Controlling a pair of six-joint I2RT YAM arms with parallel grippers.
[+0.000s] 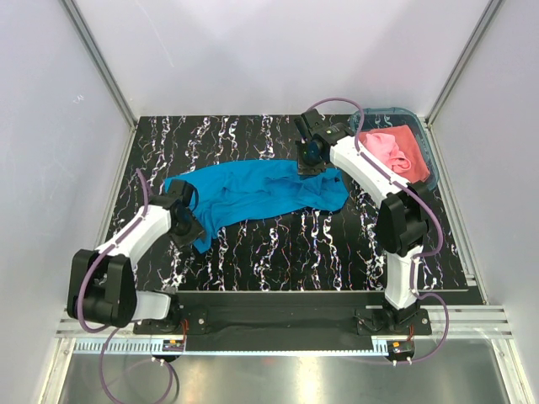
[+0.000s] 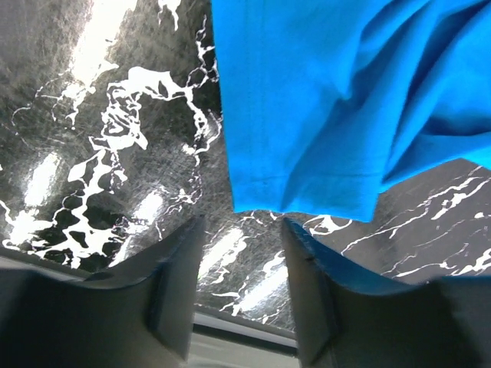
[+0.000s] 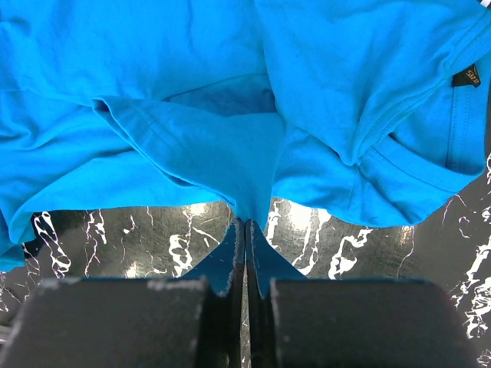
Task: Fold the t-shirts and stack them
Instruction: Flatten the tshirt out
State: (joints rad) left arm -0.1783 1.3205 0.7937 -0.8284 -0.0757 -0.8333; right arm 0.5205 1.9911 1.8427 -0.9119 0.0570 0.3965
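The turquoise t-shirt lies rumpled across the counter, with the right hand clenched on its edge at 1 o'clock. The left hand stands released and empty just off the hem at 8 o'clock. The pink t-shirt sits in the basket at 2 o'clock.

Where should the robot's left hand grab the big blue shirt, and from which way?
The stitched bottom hem of the blue t-shirt, at its near-left end. That edge lies low on the table right ahead of the open left gripper, so sliding in low from the near-left looks best. The right gripper pinches the far-right end.
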